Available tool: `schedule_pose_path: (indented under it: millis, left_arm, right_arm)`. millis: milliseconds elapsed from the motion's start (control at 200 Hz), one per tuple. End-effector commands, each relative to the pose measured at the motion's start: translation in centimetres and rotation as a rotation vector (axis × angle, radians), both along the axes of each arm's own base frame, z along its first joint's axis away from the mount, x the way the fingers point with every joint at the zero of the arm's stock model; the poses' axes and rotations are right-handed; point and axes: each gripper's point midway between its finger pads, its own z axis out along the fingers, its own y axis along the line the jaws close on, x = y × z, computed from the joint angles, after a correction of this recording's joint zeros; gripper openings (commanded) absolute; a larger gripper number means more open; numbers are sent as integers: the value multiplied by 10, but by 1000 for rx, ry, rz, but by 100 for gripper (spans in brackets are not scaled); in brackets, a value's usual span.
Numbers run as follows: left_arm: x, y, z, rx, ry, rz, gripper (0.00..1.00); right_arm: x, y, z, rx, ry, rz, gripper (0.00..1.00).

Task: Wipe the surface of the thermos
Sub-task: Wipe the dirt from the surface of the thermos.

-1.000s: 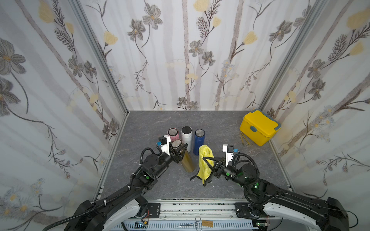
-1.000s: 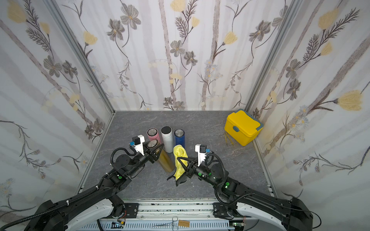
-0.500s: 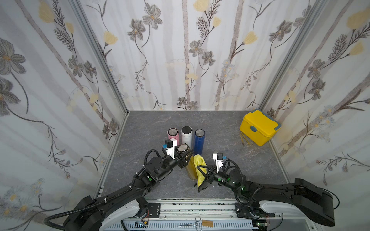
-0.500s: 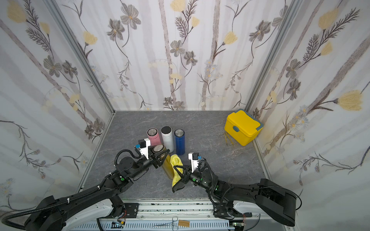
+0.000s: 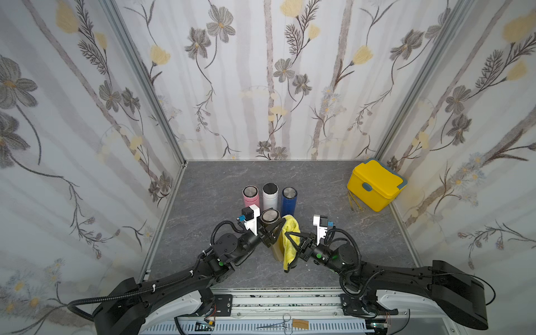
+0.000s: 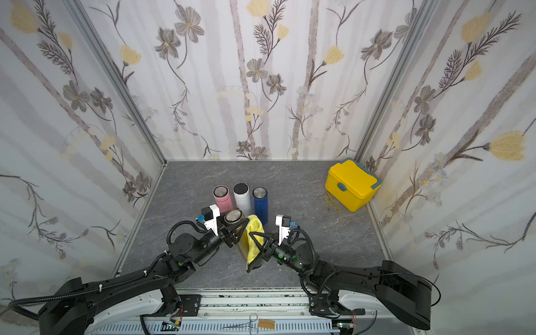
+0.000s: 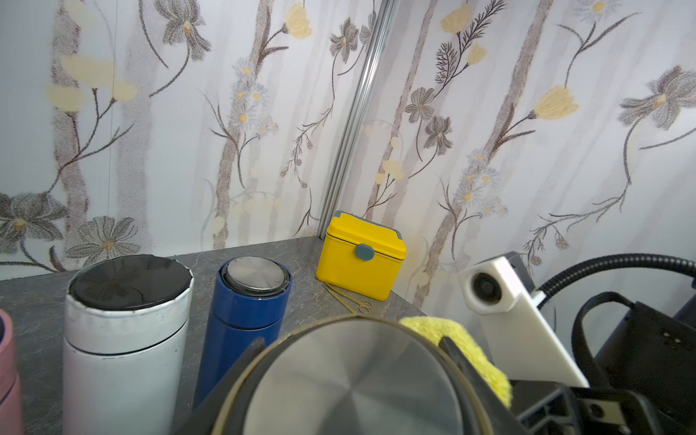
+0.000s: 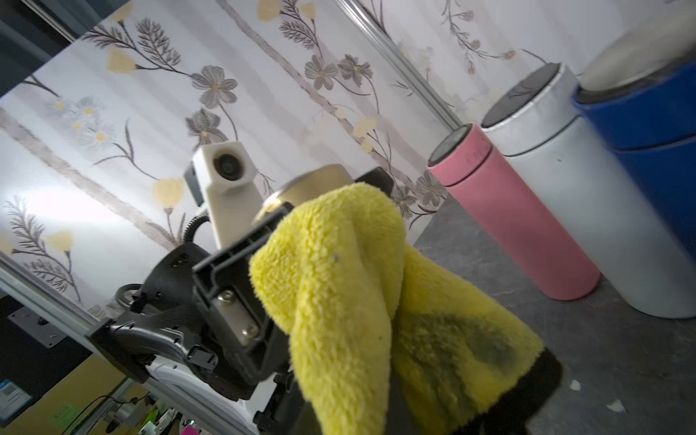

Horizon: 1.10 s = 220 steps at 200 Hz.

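Thermos [image 5: 271, 224] in L gripper [image 5: 271, 229] — R gripper [image 5: 293, 240] presses cloth [image 5: 288, 240].

Three walls [image 5: 261, 87] papered in pale grey stripes with grey and yellow flowers close in the bench [image 5: 319, 185], meeting at bare metal corner posts [image 5: 145, 81]. The bench top is dark grey, veined like stone. A metal rail [image 5: 284, 301] runs along its near edge. The light is even and soft, with a bright patch on the wallpaper in the right wrist view.
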Motion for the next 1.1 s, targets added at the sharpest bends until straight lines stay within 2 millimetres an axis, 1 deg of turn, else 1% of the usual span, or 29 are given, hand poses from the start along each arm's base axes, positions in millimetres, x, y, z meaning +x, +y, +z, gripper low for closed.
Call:
schedule_pose_path:
  millis: [0,25,80,145,190,290,295,330,375,405,470,510,635,714,789,824,949,954,999,1004,1029,1094]
  left_arm:
    - [-7,6,30,-99,-58,-17,0]
    - [-8,6,31,-101,-59,-17,0]
    - [-9,5,32,-103,-63,-26,0]
    - [-12,3,33,-105,-74,-43,0]
    - [-14,1,34,-102,-86,-58,0]
    - [-17,-2,33,-81,-113,-73,0]
    - [-16,-2,33,-80,-115,-73,0]
    - [-17,-2,32,-73,-123,-74,0]
    - [-18,-3,31,-64,-132,-75,0]
    - [-18,-3,30,-59,-137,-76,0]
    - [-20,-4,31,-56,-145,-88,0]
    - [-22,-4,31,-58,-154,-96,0]
    - [-31,-1,35,-88,-190,-123,0]
    - [-35,-3,36,-88,-211,-144,0]
    - [-38,-5,37,-81,-231,-157,0]
    - [-40,-5,38,-81,-244,-166,0]
    - [-46,-8,39,-68,-268,-198,0]
    - [-46,-8,39,-67,-268,-199,0]
    - [-46,-9,38,-58,-267,-197,0]
    - [-45,-9,38,-56,-266,-197,0]
    - [-45,-9,37,-49,-267,-193,0]
    - [-43,-9,35,-37,-270,-180,0]
  right_arm:
    - [0,-8,-23,29,79,-15,0]
    - [-1,-9,-26,32,82,-10,0]
    - [-3,-13,-24,68,72,-1,0]
    - [-6,-14,-9,122,43,14,0]
    - [-6,-11,6,152,19,30,0]
    - [-4,1,37,158,-26,55,0]
    - [-4,2,36,150,-24,56,0]
    - [-4,5,45,144,-36,58,0]
    - [-3,4,51,135,-39,47,0]
    - [-2,1,53,133,-36,37,0]
    - [0,-4,47,134,-18,16,0]
    - [0,-6,37,123,-2,10,0]
    - [-3,-7,-8,72,80,25,0]
    - [-9,-13,-16,108,83,49,0]
    - [-14,-19,-1,186,49,71,0]
    - [-15,-18,8,205,33,88,0]
    - [-12,-3,34,183,-3,121,0]
    - [-12,-3,37,184,-11,121,0]
    - [-11,1,41,151,-17,121,0]
    - [-11,1,44,153,-24,120,0]
    - [-9,2,45,141,-23,112,0]
    - [-9,-3,45,139,-20,91,0]
